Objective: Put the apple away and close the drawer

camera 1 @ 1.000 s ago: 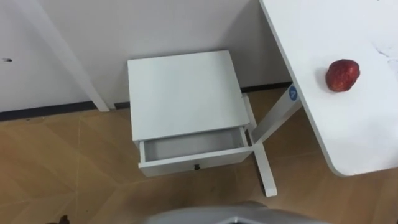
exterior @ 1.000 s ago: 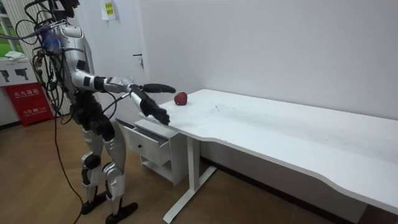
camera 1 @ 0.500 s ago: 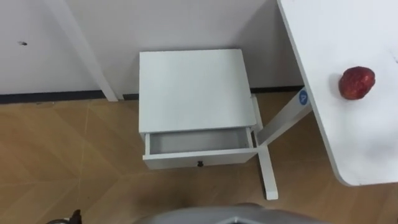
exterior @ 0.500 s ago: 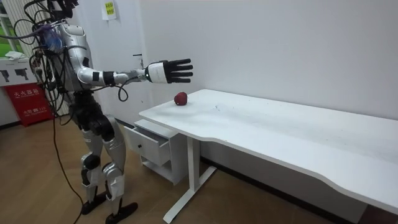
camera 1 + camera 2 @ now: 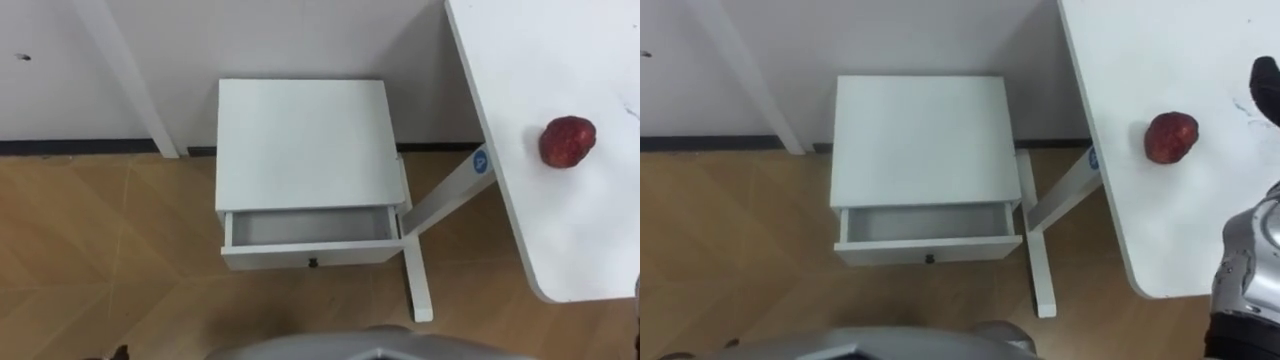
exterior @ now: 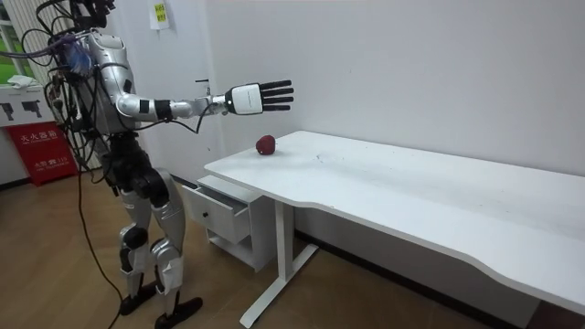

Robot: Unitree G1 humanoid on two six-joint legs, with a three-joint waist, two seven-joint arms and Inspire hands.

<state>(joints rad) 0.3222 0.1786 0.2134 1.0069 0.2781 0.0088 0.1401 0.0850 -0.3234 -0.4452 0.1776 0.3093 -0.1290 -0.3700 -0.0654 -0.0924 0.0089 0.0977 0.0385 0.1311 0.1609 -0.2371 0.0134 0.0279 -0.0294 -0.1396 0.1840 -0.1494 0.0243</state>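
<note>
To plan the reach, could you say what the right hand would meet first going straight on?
The way looks free: the right hand points level above the apple and the table, though depth to the wall is unclear.

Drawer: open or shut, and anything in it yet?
Open: the drawer is pulled partway out of the cabinet, and its visible inside is bare. The apple sits on the table.

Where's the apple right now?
The apple sits on the white table near its end, right of the small cabinet with the open drawer. In the room view the right robot hand is held open above it.
</note>
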